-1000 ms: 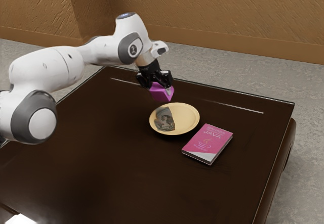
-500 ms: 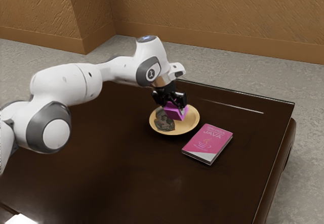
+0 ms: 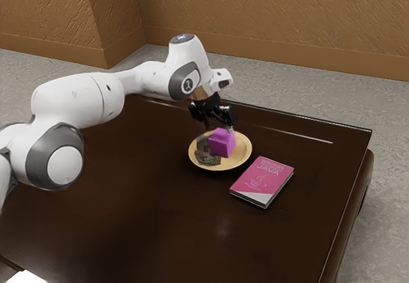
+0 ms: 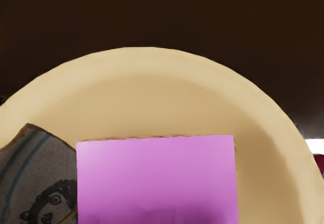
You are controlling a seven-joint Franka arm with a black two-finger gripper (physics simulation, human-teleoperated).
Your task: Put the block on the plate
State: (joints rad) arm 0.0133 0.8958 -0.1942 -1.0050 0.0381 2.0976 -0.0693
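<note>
The black two-finger gripper [image 3: 218, 130] is over the plate [image 3: 243, 150], its jaws spread well apart, one finger toward the exterior view's left side of the purple block [image 3: 222, 144] and the other by its top at the exterior view's right; they are not clamped on it, though I cannot tell whether either fingertip brushes it. The block sits on the plate, inside the rim, with a grey patterned shard [image 3: 206, 157] bearing a drawn face just beside it, on the exterior view's left. The plate lies on the dark table [image 3: 147, 232]; the pink Java book [image 3: 262, 175] lies near it, closer to the table's edge at the exterior view's right.
</note>
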